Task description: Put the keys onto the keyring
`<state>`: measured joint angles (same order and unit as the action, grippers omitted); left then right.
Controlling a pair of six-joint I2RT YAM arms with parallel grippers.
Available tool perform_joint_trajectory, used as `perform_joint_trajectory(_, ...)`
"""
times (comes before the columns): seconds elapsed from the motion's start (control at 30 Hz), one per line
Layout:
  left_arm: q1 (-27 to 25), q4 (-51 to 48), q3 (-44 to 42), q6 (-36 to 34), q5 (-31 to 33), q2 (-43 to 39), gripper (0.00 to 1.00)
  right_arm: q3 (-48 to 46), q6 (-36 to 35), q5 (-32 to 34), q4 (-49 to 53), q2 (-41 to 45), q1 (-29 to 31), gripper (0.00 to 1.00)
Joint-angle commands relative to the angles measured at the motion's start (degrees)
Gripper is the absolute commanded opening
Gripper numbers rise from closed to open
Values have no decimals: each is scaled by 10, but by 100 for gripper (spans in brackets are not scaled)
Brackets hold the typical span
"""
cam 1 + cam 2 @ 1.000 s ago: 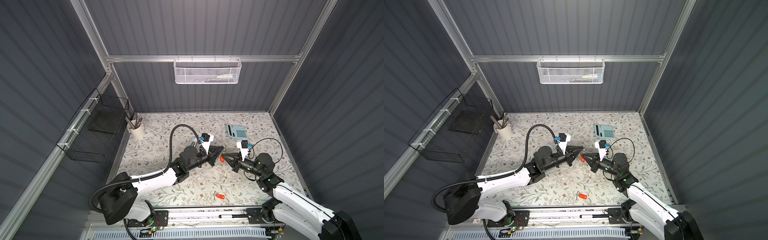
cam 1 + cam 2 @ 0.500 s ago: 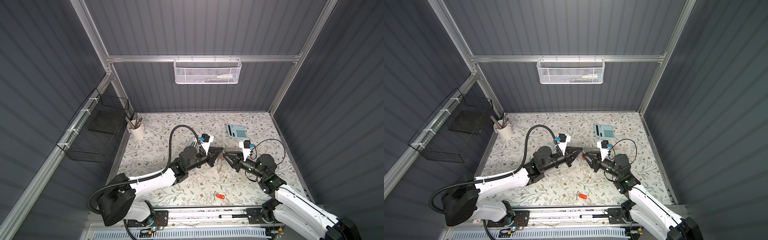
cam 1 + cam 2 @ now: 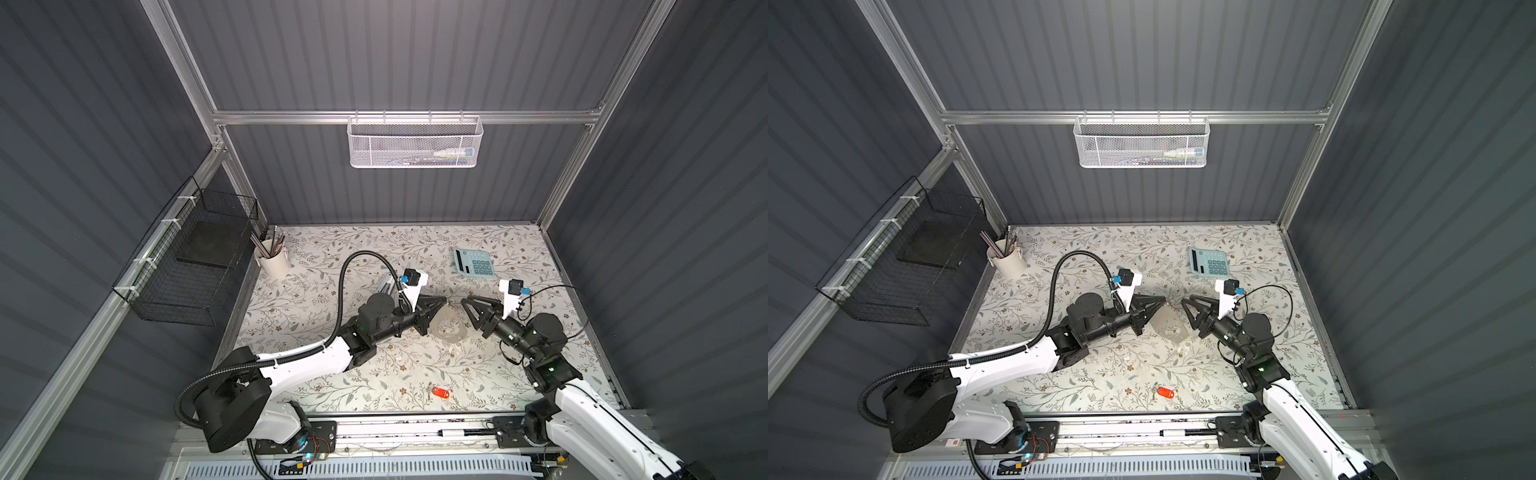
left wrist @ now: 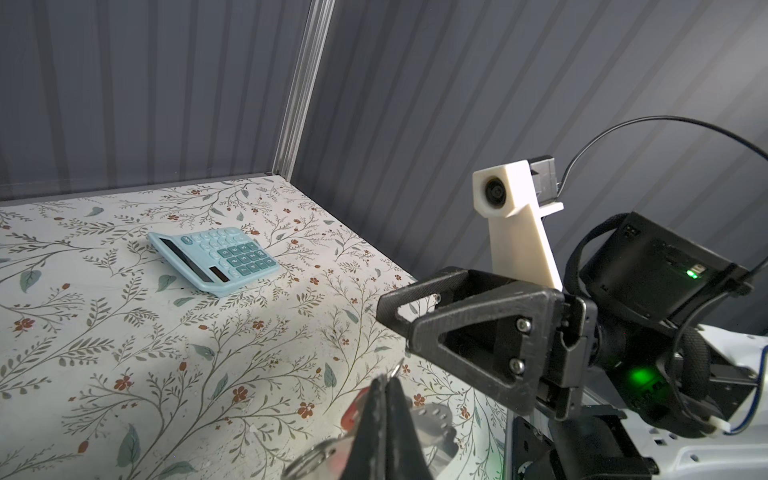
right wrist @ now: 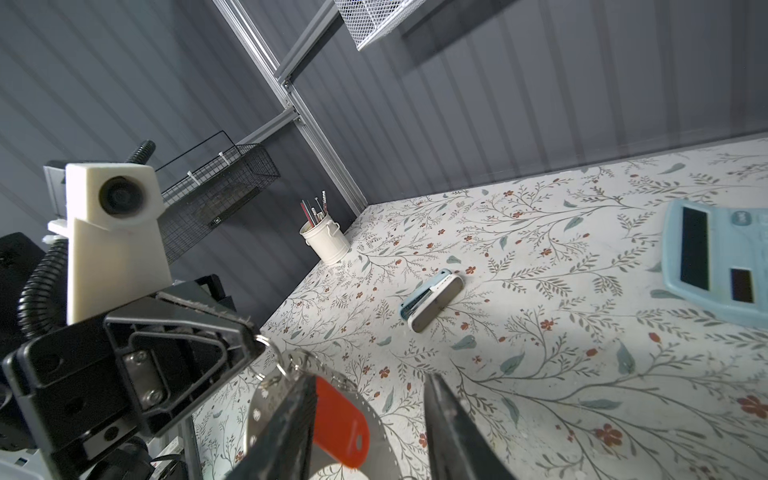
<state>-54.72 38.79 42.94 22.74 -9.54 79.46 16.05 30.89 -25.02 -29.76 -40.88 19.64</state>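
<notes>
My left gripper (image 3: 445, 300) is shut on a small metal ring at the top of the keyring (image 3: 446, 326). The keyring, a thin gray plate with holes along its rim, hangs from that ring above the table's middle. In the right wrist view one red-orange key (image 5: 340, 424) hangs against the keyring (image 5: 266, 399). It lies beside one finger of my right gripper (image 5: 370, 432), which is open. In both top views the right gripper (image 3: 1187, 309) stands just right of the keyring (image 3: 1168, 324). Another red key (image 3: 441, 392) lies flat near the table's front edge.
A pale blue calculator (image 3: 473, 262) lies at the back right. A blue-white stapler (image 5: 432, 299) lies behind the left arm. A white pen cup (image 3: 272, 259) stands at the back left. A black wire basket (image 3: 187, 270) hangs on the left wall and a white mesh basket (image 3: 415, 141) on the back wall.
My right gripper has opened, letting go of the red key, and drawn back a little to the right. The key now hangs by the keyring. The left gripper has stayed shut in place.
</notes>
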Motion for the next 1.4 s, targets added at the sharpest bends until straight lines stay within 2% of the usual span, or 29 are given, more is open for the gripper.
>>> perform_joint_trajectory(0.0, -3, 24, 2, -5, -18, -1, 0, -6, 7, 1, -15, 3, -2, 48)
perform_joint_trajectory(0.17, -2, 29, 3, -1, -31, 8, 0, -9, 9, -4, -19, 13, -4, 51)
perform_joint_trajectory(0.33, -3, 34, 9, 2, -40, 15, 0, 0, 13, -55, -45, -24, -3, 52)
perform_joint_trajectory(0.5, -2, 40, 12, 1, -45, 22, 0, 7, 30, -95, -74, -62, -3, 48)
perform_joint_trajectory(0.6, -2, 41, 11, 3, -41, 22, 0, 11, 35, -123, -91, -73, -2, 42)
perform_joint_trajectory(0.7, -3, 42, 9, 2, -39, 19, 0, 11, 41, -120, -93, -80, -2, 39)
perform_joint_trajectory(0.87, -3, 33, 6, -3, -33, 15, 0, -4, 69, -116, -109, -50, -25, 44)
perform_joint_trajectory(1.0, -2, 31, -1, -5, -31, 8, 0, -18, 99, -122, -121, -8, -54, 51)
perform_joint_trajectory(1.13, -1, 23, 3, -8, -53, 4, 0, -12, 84, -110, -76, 11, -69, 53)
perform_joint_trajectory(1.3, -2, 42, 3, -3, -81, 4, 0, 4, 106, -173, -126, -57, -66, 50)
perform_joint_trajectory(1.37, -2, 53, 3, 1, -80, 6, 0, 14, 111, -194, -136, -84, -58, 46)
